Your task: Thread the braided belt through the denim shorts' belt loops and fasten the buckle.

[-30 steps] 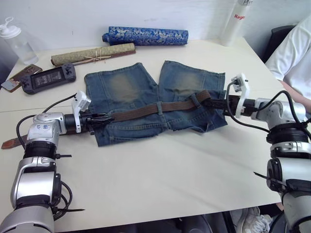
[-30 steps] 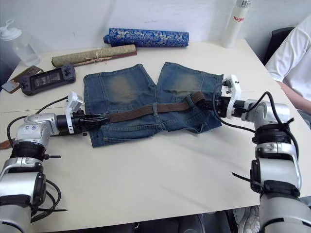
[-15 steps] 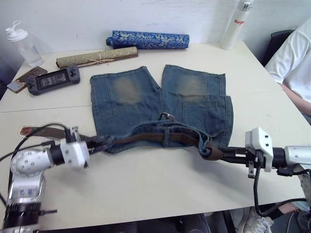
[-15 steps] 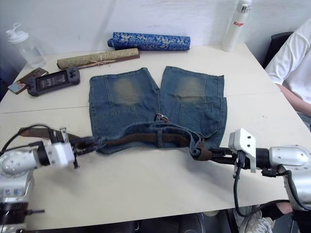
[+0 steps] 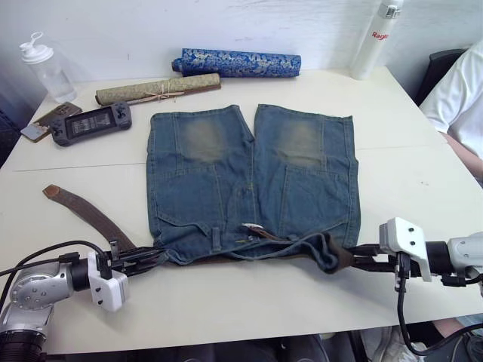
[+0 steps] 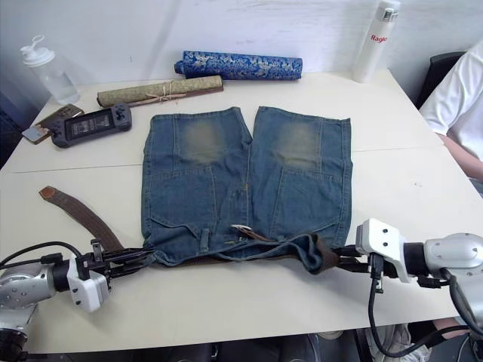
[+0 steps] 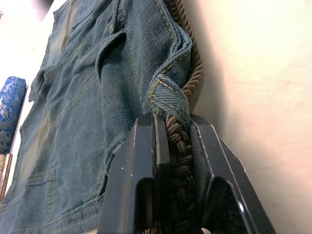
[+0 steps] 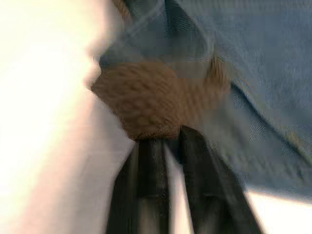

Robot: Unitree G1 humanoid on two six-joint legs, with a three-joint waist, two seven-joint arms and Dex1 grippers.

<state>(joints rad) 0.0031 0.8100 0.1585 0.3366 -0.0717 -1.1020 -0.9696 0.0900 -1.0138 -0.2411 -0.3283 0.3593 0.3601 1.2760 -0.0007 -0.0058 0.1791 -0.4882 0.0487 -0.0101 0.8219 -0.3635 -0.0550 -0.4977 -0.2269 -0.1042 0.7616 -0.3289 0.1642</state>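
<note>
Near the front edge of the cream worktop (image 5: 249,309), the braided belt (image 5: 90,217) ran mostly hidden under the denim shorts' (image 5: 253,188) waistband, buckle showing at the middle, with the left gripper (image 7: 173,127) clamped on the braid and the right gripper (image 8: 163,144) pinching a bend of the belt.

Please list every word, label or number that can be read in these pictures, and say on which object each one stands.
"Ragl": red letters on the white bottle at the table's far right corner; the word runs on around the curve, out of sight.
The handheld device has a screen, but nothing on it is legible.
No other text is visible.
</note>
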